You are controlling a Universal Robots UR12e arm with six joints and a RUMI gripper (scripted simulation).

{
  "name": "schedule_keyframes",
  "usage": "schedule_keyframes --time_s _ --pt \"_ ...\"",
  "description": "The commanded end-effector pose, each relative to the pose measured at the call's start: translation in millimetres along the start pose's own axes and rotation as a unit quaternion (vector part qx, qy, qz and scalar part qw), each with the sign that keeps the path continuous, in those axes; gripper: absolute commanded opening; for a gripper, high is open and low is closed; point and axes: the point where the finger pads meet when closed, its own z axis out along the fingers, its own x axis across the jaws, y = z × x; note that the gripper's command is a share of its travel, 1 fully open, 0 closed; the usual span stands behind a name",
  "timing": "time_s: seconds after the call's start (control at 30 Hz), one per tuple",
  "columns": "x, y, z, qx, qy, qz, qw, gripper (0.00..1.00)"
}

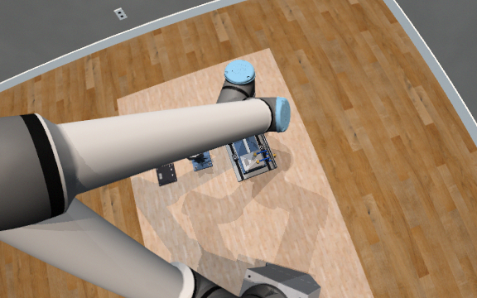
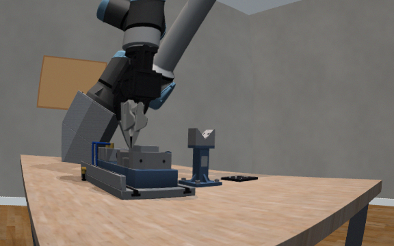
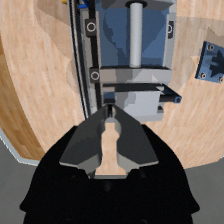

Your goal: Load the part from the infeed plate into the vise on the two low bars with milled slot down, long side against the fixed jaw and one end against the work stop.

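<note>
The part (image 3: 137, 103) (image 2: 146, 149), a light grey block, sits in the vise between the moving jaw (image 3: 132, 76) and the fixed jaw (image 2: 150, 160). A dark gap shows on its moving-jaw side. No slot shows on its upper face; its underside and the low bars are hidden. Its right end in the wrist view is near the dark work stop (image 3: 170, 94); contact is unclear. Whether it touches the fixed jaw cannot be told. My gripper (image 3: 110, 105) (image 2: 131, 146) is shut and empty, tips low by the part's other end. Touching cannot be told.
The V-block (image 2: 201, 139) stands beside the vise with nothing in it. The black infeed plate (image 1: 166, 175) (image 2: 239, 178) lies beyond it without the part. Blue air lines (image 2: 94, 154) rise at the vise's cylinder end. The arm hides part of the vise in the top view.
</note>
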Motion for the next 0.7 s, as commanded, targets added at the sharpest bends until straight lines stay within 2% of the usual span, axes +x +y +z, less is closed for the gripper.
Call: schedule_keyframes --time_s 0.0,0.67 --pt "0.0 0.5 -0.5 -0.001 0.0 0.0 1.0 0.0" --pt "-1.8 0.5 -0.5 -0.001 0.0 0.0 1.0 0.0"
